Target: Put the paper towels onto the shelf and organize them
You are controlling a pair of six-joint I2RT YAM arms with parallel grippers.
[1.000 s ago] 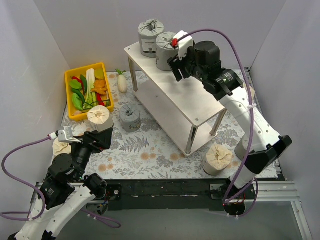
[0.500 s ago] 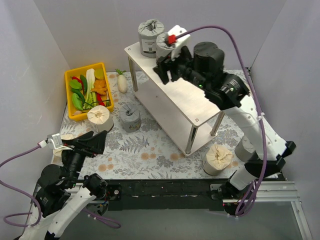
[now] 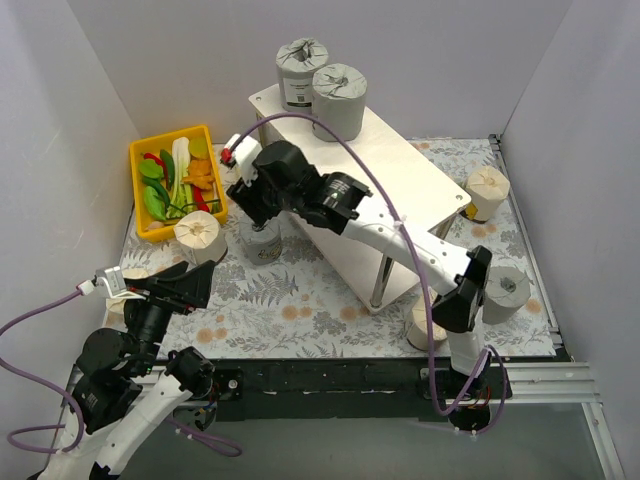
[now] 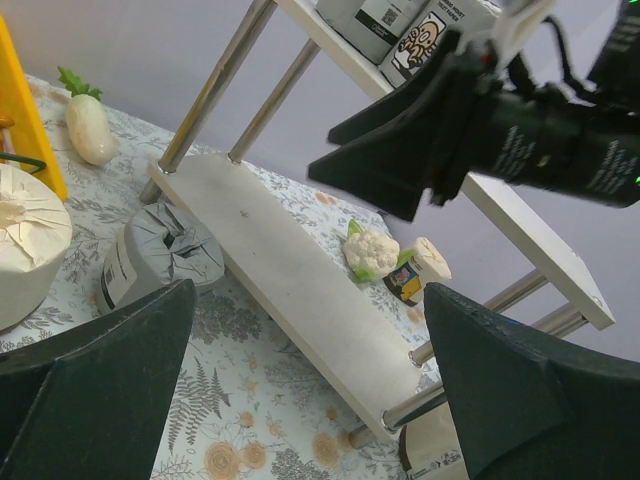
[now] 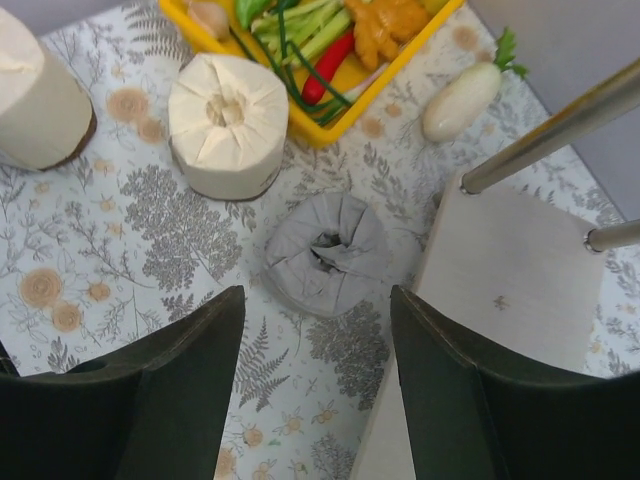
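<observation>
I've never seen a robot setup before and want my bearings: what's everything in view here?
shelf: one, pale wood on silver legs, centre.
grey rolls: four; two on shelf top, one on the mat under the right tool, one front right.
cream rolls: four; one beside the bin, one by the left arm, one far right, one front, under the right arm.
bin: one, yellow, far left, full of vegetables.
radish: one, white, between bin and shelf.
cauliflower: one, white-green, by the shelf's lower board.
left arm, right arm: white-black, near edge.
left tool, right tool: black, both open.
</observation>
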